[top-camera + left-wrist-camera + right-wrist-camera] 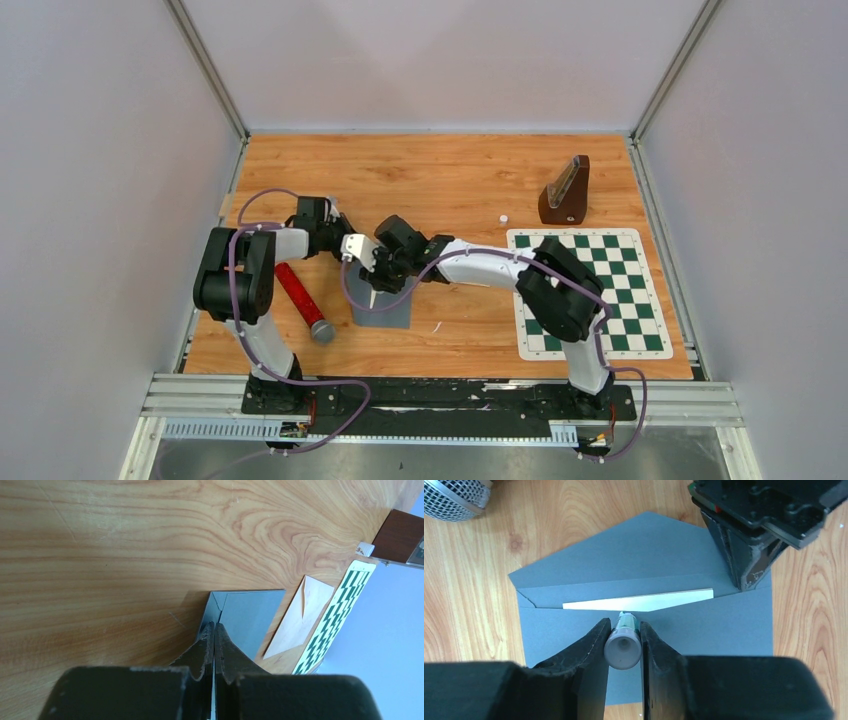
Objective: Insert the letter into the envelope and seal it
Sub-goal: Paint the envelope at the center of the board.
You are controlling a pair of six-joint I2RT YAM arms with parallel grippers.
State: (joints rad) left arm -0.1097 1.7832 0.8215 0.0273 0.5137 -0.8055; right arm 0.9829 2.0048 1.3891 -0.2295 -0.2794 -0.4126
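The right wrist view shows the white letter (639,601) tucked inside the grey envelope (704,635), flap open, flat on the bench (469,605). Right claw (623,628) grips a small grey tube (623,650) just at the pocket's edge. Left claw (749,577) is closed, its tips on the envelope's corner. Overhead, both arms reach inward and meet mid-bench.

Over the bench (450,170), the left hand (352,247) and right hand (384,266) are meeting at the twelve o'clock edge of the grey envelope (386,313) — a red microphone (303,298) is lying at its nine o'clock, a chessboard mat (640,290) spreading at three o'clock.
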